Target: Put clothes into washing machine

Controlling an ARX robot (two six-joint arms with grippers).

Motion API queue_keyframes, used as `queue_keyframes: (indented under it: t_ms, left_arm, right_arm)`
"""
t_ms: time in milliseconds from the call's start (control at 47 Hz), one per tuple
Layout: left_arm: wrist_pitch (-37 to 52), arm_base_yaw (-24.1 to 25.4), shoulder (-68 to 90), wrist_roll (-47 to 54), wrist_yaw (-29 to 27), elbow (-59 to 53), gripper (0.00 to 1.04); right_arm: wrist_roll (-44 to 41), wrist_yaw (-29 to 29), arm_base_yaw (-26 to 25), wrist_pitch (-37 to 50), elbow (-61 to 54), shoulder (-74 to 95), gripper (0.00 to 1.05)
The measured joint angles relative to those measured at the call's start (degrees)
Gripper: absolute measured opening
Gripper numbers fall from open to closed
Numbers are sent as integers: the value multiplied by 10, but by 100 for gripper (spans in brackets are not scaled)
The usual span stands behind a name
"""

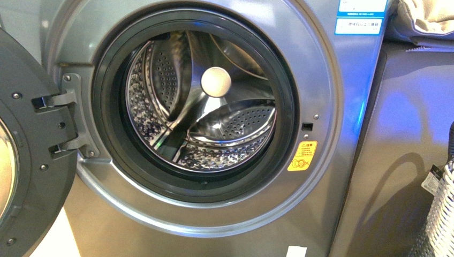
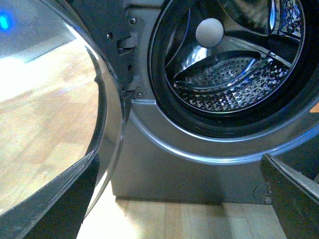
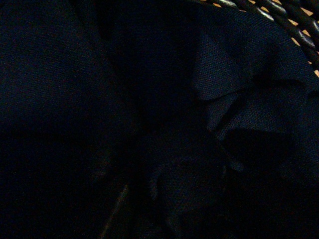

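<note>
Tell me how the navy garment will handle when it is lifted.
The navy garment will probably hang floppy: it lies in soft, crumpled folds. Its plain woven surface looks matte, so it should grip rather than slip. Loose layers may trail and catch on the wickerwork next to it.

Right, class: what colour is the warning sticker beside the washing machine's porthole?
Orange-yellow with dark print; the sticker shows best in the front view.

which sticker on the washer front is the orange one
The sticker right of the drum, below the latch slot. The labels at the washer's top right corner are blue and white.
</note>
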Motion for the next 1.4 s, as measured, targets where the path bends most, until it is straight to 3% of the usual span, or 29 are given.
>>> queue_keyframes:
  t_ms: [255, 319, 914, 1169, 1403]
  left_arm:
    - [0, 0, 0, 0, 0, 0, 98]
    - [0, 0, 0, 0, 0, 0, 98]
    - [0, 0, 0, 0, 0, 0, 98]
    - [0, 0, 0, 0, 0, 0, 98]
    - [0, 0, 0, 0, 0, 0, 98]
  right_arm:
    - [0, 1, 6, 66, -81, -60, 11]
    - [7, 3, 9, 104, -116, -96, 6]
    - [40, -65, 42, 313, -416, -456, 5]
    - [24, -73, 70, 305, -480, -619, 5]
    - [26, -78, 97, 223, -474, -771, 5]
